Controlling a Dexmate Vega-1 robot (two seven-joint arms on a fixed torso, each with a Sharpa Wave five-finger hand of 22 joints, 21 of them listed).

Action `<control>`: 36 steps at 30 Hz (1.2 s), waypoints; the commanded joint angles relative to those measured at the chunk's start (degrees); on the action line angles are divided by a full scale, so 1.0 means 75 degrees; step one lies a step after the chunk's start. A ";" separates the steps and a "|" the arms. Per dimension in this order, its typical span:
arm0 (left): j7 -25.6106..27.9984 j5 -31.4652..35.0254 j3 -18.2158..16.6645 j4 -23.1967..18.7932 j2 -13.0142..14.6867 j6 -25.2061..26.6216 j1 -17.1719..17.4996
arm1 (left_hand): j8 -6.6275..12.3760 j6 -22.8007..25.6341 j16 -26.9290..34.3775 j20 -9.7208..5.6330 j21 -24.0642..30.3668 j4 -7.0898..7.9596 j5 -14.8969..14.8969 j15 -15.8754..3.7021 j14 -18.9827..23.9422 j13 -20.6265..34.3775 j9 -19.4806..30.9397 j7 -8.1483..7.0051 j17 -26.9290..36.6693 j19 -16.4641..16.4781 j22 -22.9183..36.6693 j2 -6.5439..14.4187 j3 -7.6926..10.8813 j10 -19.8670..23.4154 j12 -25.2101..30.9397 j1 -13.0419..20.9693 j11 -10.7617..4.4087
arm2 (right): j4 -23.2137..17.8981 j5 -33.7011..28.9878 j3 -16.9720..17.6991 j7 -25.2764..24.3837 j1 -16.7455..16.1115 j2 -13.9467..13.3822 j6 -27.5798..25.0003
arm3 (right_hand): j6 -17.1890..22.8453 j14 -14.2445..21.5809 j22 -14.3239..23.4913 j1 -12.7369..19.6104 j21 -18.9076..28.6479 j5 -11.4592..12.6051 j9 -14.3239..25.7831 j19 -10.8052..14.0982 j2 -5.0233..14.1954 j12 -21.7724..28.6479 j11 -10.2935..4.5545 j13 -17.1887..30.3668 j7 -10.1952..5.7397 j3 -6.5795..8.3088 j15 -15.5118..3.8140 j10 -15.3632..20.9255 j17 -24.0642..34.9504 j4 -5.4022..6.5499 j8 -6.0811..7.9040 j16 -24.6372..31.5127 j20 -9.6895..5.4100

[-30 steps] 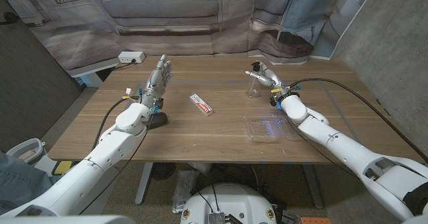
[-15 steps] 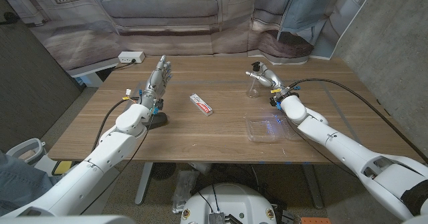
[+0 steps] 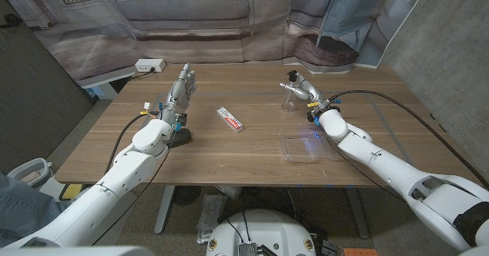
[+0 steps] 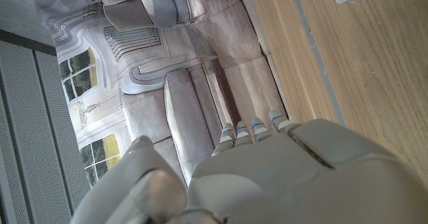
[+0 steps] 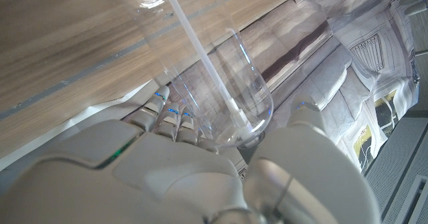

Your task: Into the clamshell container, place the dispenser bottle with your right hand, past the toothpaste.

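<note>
A clear clamshell container (image 3: 308, 147) is seen on the near right part of the wooden table (image 3: 229, 153), and nothing can be made out inside it. The dispenser bottle (image 3: 289, 95), clear with a dark pump top, is stood upright beyond the container, toward the far right, its long axis vertical and its pump uppermost. In the right wrist view the bottle (image 5: 224, 93) is shown to be transparent, with a thin white tube running along its length inside. The right hand (image 3: 304, 87) is open around the bottle from its right side, fingers on one flank and thumb on the other. The toothpaste (image 3: 229, 118) is laid flat near the table's middle, to the left of the bottle and well apart from it. The left hand (image 3: 178, 93) is held over the far left of the table, fingers extended and nothing held.
</note>
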 commanded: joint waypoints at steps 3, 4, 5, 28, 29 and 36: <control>-0.0034 -0.0012 0.0009 0.0038 0.0004 0.0053 -0.0082 | 0.0008 0.0037 0.0006 0.0086 -0.0033 0.0022 0.0061 -0.0008 0.0004 -0.0007 0.0035 0.0027 0.0026 -0.0032 0.0029 0.0096 -0.0037 0.0011 0.0037 0.0030 -0.0035 | 0.0004 -0.0069 -0.0020 -0.0289 -0.0043 0.0048 -0.0084 | 0.0194 0.0150 0.0051 0.0182 -0.0066 0.0084 0.0042 0.0145 0.0055 0.0198 -0.0162 0.0060 -0.0121 -0.0044 -0.0065 0.0516 0.0036 -0.0023 0.0074 0.0010 0.0553; -0.0048 -0.0012 0.0017 0.0051 0.0004 0.0058 -0.0098 | 0.0009 0.0040 0.0005 0.0088 -0.0036 0.0022 0.0061 -0.0010 0.0002 -0.0007 0.0035 0.0020 0.0026 -0.0031 0.0029 0.0097 -0.0038 0.0014 0.0039 0.0030 -0.0033 | -0.0002 -0.0079 -0.0020 -0.0315 -0.0051 0.0045 -0.0079 | 0.0203 0.0161 0.0053 0.0197 -0.0056 0.0089 0.0043 0.0194 0.0065 0.0212 -0.0168 0.0064 -0.0131 -0.0041 -0.0070 0.0553 0.0037 -0.0025 0.0076 0.0011 0.0566; -0.0059 -0.0010 0.0025 0.0063 0.0003 0.0062 -0.0114 | 0.0009 0.0041 0.0006 0.0091 -0.0040 0.0021 0.0062 -0.0008 0.0004 -0.0007 0.0035 0.0017 0.0026 -0.0035 0.0029 0.0098 -0.0040 0.0011 0.0038 0.0030 -0.0032 | -0.0013 -0.0090 -0.0017 -0.0346 -0.0061 0.0044 -0.0086 | 0.0268 0.0229 0.0058 0.0251 -0.0057 0.0103 0.0044 0.0270 0.0097 0.0258 -0.0224 0.0076 -0.0163 -0.0029 -0.0100 0.0669 0.0040 -0.0032 0.0092 0.0022 0.0579; -0.0126 -0.0034 0.0113 0.0204 -0.0053 0.0121 -0.0276 | 0.0003 0.0042 -0.0005 0.0096 -0.0083 0.0020 0.0069 -0.0014 -0.0022 -0.0007 0.0035 0.0021 0.0026 -0.0021 0.0032 0.0116 -0.0064 -0.0014 0.0027 0.0033 -0.0033 | -0.0061 -0.0203 -0.0092 -0.0486 -0.0089 0.0055 -0.0278 | 0.1786 0.1684 0.0116 0.0857 -0.0001 -0.0054 0.0087 0.1381 0.0453 0.1119 -0.0727 0.0331 -0.0494 0.0130 -0.0741 0.2568 0.0085 -0.0058 0.0449 0.0308 0.0290; -0.0119 -0.0038 0.0111 0.0196 -0.0053 0.0126 -0.0271 | 0.0003 0.0042 -0.0001 0.0096 -0.0084 0.0020 0.0070 -0.0010 -0.0013 -0.0007 0.0035 0.0018 0.0026 -0.0019 0.0032 0.0117 -0.0065 -0.0013 0.0028 0.0033 -0.0034 | -0.0056 -0.0208 -0.0095 -0.0498 -0.0088 0.0059 -0.0270 | 0.1800 0.1695 0.0116 0.0864 0.0004 -0.0057 0.0088 0.1401 0.0456 0.1123 -0.0733 0.0332 -0.0492 0.0132 -0.0739 0.2579 0.0085 -0.0058 0.0451 0.0307 0.0281; -0.0067 -0.0031 0.0098 0.0143 -0.0047 0.0124 -0.0220 | 0.0005 0.0049 -0.0004 0.0096 -0.0098 0.0019 0.0072 -0.0011 -0.0020 -0.0007 0.0036 0.0023 0.0026 -0.0018 0.0033 0.0122 -0.0073 -0.0026 0.0023 0.0034 -0.0036 | 0.0003 -0.0354 -0.0112 -0.0798 -0.0104 0.0113 -0.0169 | 0.2395 0.2411 0.0152 0.1058 0.0141 -0.0159 0.0095 0.1955 0.0586 0.1251 -0.0975 0.0375 -0.0584 0.0211 -0.1006 0.2871 0.0124 -0.0061 0.0599 0.0465 -0.0131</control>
